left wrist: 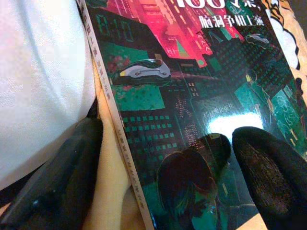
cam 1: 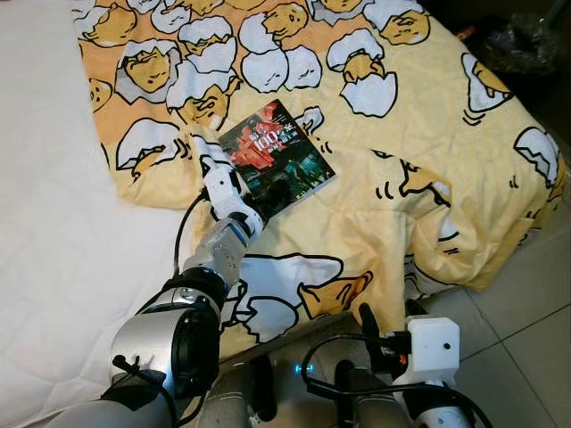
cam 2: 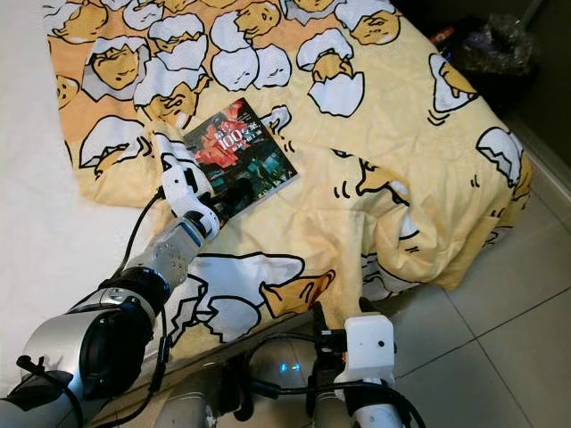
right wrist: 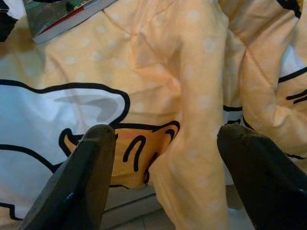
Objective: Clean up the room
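A book [cam 1: 277,159] with a dark red and green city cover lies flat on a yellow blanket [cam 1: 419,152] printed with egg cartoons. My left gripper [cam 1: 270,196] is at the book's near edge and is open. In the left wrist view one finger [left wrist: 72,172] hangs above the bedding beside the spine, and the other fingertip [left wrist: 268,172] lies over the book's cover [left wrist: 192,110]. My right gripper [right wrist: 168,136] hangs open and empty by the bed's front edge, facing a fold of the blanket [right wrist: 192,96].
White mattress [cam 1: 53,223] lies to the left of the blanket. Grey tiled floor [cam 1: 526,303] runs along the right side of the bed. A dark plastic bag [cam 1: 526,40] sits on the floor at the far right.
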Controlling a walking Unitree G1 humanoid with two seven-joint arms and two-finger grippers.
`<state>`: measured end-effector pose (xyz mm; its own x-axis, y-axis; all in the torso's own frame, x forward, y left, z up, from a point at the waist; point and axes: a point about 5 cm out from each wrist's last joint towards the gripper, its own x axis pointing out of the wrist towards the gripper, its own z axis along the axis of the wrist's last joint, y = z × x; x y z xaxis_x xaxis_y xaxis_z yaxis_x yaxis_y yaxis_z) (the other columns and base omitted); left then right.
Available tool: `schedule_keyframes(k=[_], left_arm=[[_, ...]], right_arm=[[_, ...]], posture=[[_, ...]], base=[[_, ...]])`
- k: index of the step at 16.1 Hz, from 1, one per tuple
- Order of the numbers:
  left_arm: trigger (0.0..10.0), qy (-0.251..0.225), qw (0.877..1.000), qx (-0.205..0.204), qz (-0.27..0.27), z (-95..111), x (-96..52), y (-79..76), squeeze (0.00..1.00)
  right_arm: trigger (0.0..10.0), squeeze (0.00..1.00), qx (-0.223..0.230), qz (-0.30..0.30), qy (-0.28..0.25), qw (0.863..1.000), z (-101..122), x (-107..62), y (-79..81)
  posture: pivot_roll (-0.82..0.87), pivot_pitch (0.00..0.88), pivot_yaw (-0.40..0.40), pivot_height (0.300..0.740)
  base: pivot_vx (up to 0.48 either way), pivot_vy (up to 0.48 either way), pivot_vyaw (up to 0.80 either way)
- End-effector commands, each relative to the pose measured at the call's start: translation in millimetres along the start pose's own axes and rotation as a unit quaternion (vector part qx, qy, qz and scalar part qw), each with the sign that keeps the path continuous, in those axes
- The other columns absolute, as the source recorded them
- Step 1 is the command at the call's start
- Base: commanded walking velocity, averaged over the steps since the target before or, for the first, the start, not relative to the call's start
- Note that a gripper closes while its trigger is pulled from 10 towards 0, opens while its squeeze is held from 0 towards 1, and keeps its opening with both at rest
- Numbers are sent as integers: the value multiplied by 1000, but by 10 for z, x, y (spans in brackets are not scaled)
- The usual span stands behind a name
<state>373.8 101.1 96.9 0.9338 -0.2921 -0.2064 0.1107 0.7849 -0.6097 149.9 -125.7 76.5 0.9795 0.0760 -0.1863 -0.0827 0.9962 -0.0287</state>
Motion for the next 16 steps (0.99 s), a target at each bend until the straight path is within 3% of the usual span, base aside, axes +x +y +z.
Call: schedule_keyframes(k=[1, 2, 4, 6, 13, 16], left_arm=[[10000, 24, 1000, -6, -3, -102, -4, -15, 0], [10000, 17, 1000, 8, -5, -62, 2, -22, 0], [10000, -7, 995, 101, 11, 38, -13, 29, 0], [10000, -24, 986, 165, 10, 79, -41, 68, 0], [10000, -93, 977, 189, 7, 266, -55, -4, 0], [10000, -92, 979, 181, 6, 256, -58, -2, 0]], right_arm=[[10000, 0, 3, 1, 0, 1000, 2, -29, 30], [10000, 0, 4, 1, 1, 1000, -3, -29, 35], [10000, 0, 4, -2, 2, 1000, -14, -34, 31], [10000, 0, 6, -3, 5, 1000, -33, -42, 38], [10000, 0, 5, -1, 8, 1000, -53, -43, 34], [10000, 0, 5, -1, 10, 1000, -65, -40, 36]], posture=[[-180, 300, 107, 740], [-179, 300, 109, 740], [-174, 300, 115, 740], [-171, 299, 116, 740], [-160, 297, 117, 740], [-158, 296, 117, 740]], base=[[0, 0, 0], [0, 0, 0], [0, 0, 0], [0, 0, 0], [0, 0, 0], [0, 0, 0]])
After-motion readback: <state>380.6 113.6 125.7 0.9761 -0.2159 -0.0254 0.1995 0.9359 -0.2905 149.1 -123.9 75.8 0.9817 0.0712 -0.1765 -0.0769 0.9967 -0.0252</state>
